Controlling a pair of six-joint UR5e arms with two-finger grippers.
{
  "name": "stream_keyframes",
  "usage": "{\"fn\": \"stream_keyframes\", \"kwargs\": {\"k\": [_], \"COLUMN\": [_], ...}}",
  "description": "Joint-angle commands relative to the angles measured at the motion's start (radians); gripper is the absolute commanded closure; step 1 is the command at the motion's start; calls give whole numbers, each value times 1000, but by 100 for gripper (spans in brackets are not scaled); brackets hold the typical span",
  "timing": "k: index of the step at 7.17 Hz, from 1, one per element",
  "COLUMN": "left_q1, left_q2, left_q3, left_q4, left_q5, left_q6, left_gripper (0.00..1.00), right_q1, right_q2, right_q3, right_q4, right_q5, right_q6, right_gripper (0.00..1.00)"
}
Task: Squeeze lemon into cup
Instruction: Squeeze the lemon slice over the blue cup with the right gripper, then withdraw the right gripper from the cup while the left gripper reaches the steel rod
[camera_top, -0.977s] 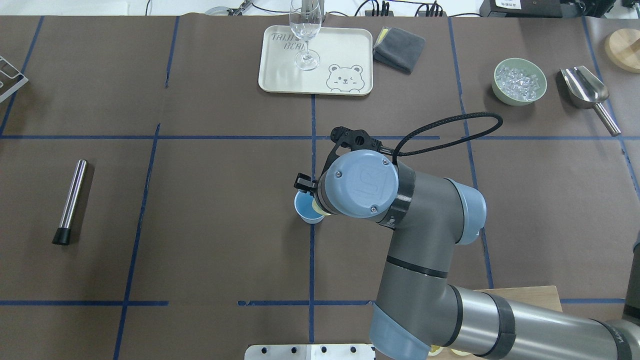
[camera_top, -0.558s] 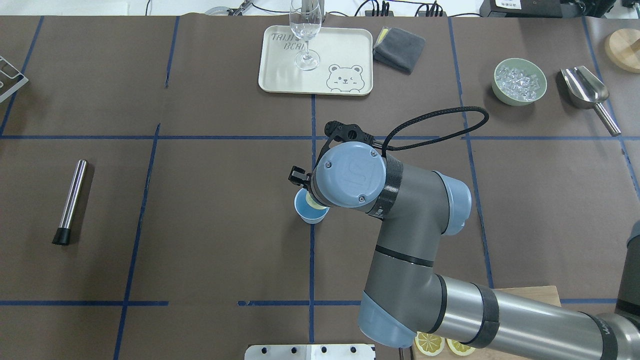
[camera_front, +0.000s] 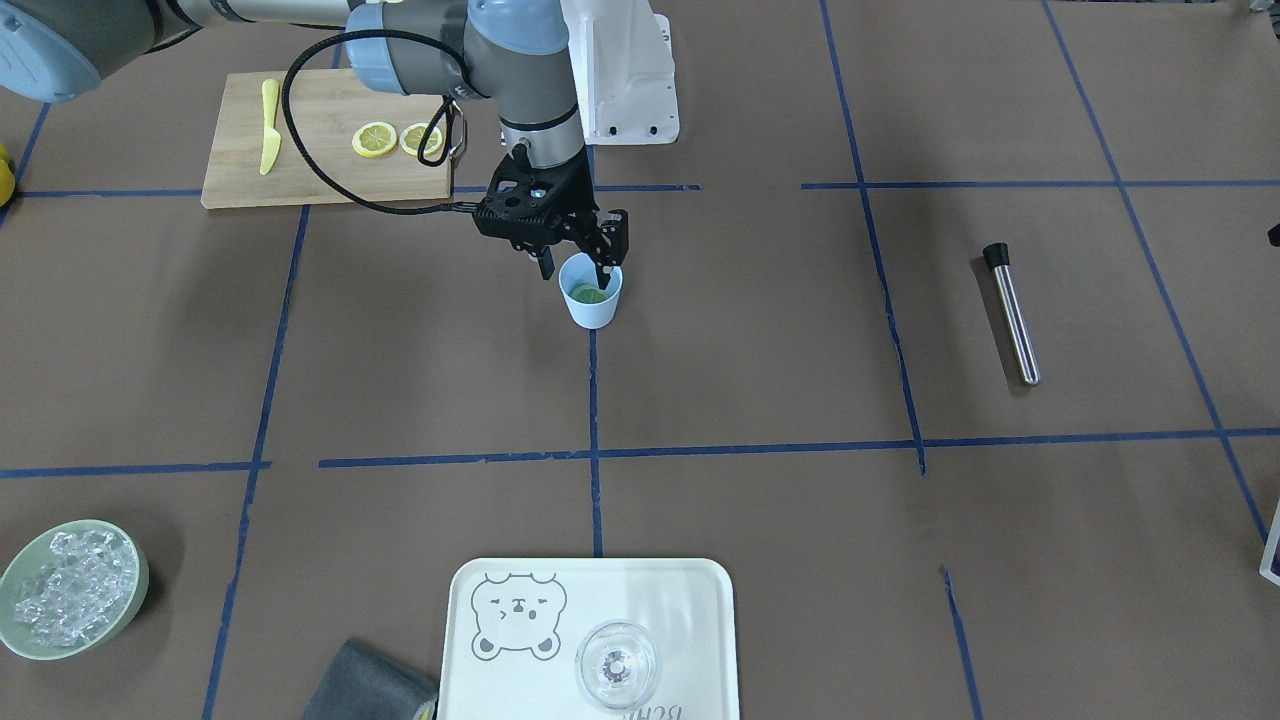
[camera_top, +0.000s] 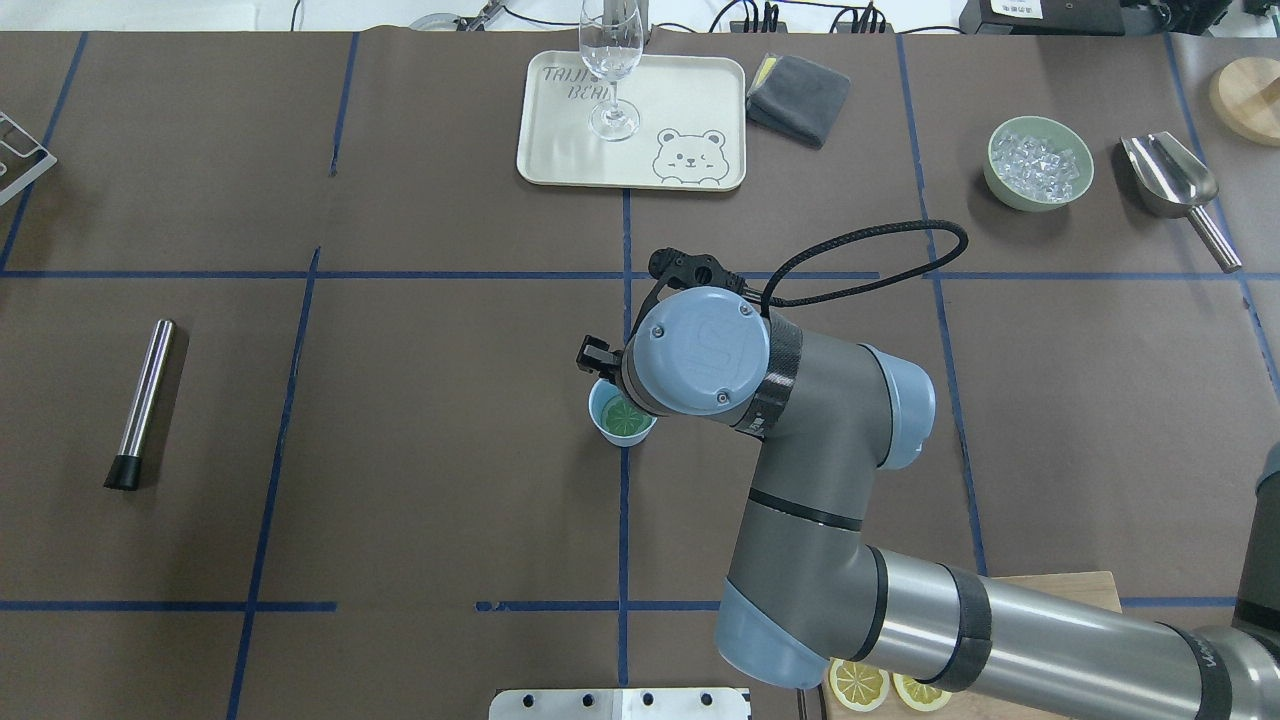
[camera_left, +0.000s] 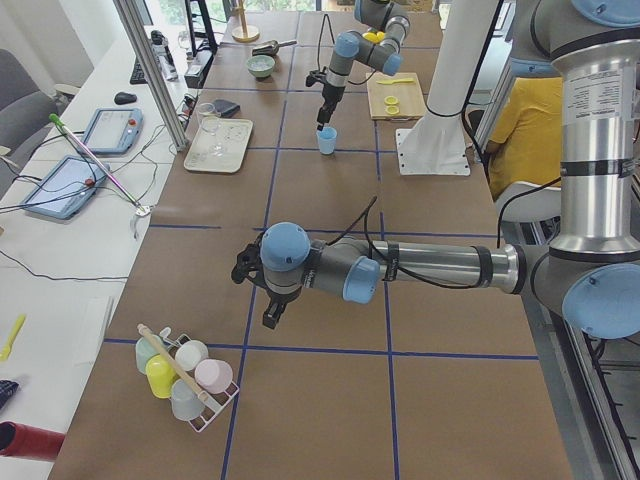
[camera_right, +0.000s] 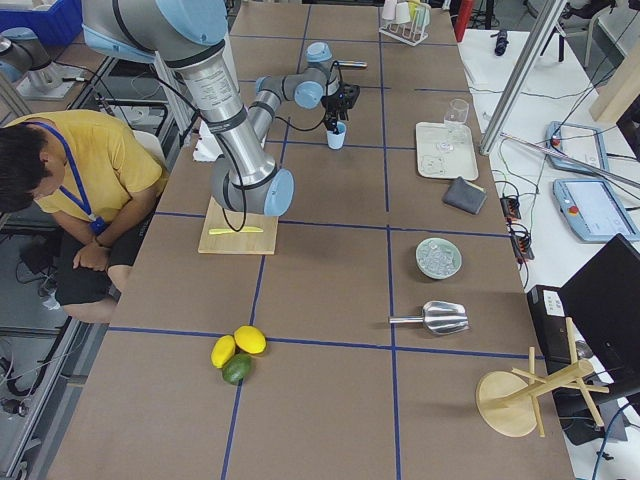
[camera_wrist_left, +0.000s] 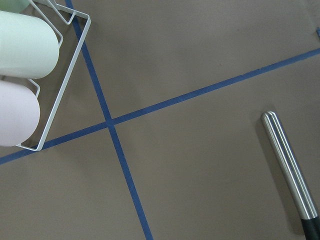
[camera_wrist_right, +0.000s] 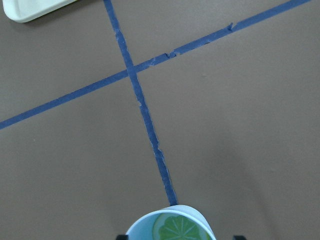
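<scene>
The light-blue cup (camera_front: 592, 308) stands on the blue tape line near the table's middle. A lemon slice (camera_front: 588, 294) lies flat inside it, looking greenish against the blue; it also shows in the overhead view (camera_top: 622, 415) and the right wrist view (camera_wrist_right: 180, 227). My right gripper (camera_front: 575, 268) is open and empty just above the cup, its fingers on either side of the rim. Two more lemon slices (camera_front: 375, 139) lie on the wooden board (camera_front: 310, 170). My left gripper (camera_left: 270, 315) shows only in the left side view, open and empty above the table.
A yellow knife (camera_front: 268, 125) lies on the board. A bear tray (camera_top: 690, 100) holds a clear glass (camera_top: 610, 60). There are also a bowl of ice (camera_top: 1038, 163), a steel scoop (camera_top: 1170, 180), a grey cloth (camera_top: 797, 97), a steel muddler (camera_top: 145, 400) and a wire cup rack (camera_wrist_left: 65, 75).
The right gripper held the lemon slice over the cup; it has opened and the slice now lies inside the cup. The right arm shifted slightly left.
</scene>
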Motion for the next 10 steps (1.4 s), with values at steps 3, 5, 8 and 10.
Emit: {"fn": "stream_keyframes", "kwargs": {"k": [3,5,8,10], "left_q1": [221,432,520,552], "left_q2": [-18,-53,-168,-179], "left_q3": [11,15,129,159], "left_q4": [-242,-291,-277,-279], "left_q5": [22,187,285,308], "left_q6": [-533,-800,-862,-852], "left_gripper": [0,1,5,5], "right_q1": [166,282,333,332], "right_q2": [-251,-469,-574,-571], "right_q3": [270,376,406,406], "right_q4": [-10,3,4,4], "right_q5": [215,345,349,349], "right_q6": [-105,-300,-409,-408], "right_gripper": [0,0,0,0]}}
